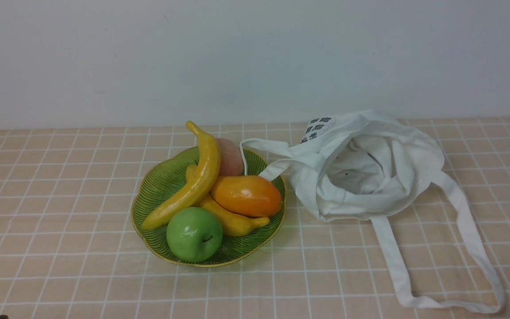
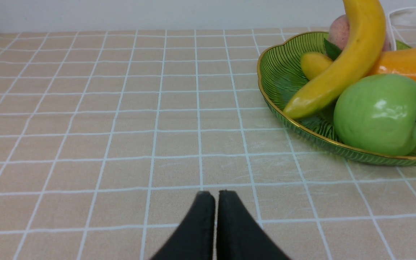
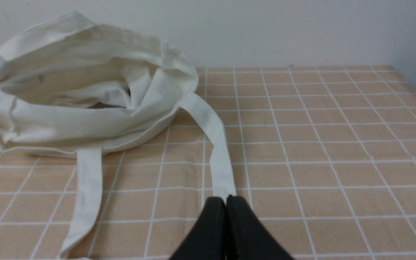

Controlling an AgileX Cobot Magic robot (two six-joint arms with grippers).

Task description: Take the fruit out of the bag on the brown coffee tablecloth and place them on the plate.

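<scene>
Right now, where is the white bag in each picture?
Front view: the bag lies crumpled to the right of the plate, mouth open, one strap looping toward the camera.
Left wrist view: only a sliver of the bag shows, behind the plate.
Right wrist view: the bag fills the side away from the bare cloth, straps trailing forward.
Shared landmark: the tablecloth with its white grid.

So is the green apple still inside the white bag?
No, the green apple sits on the green plate beside the long banana, and the white bag looks empty.
</scene>
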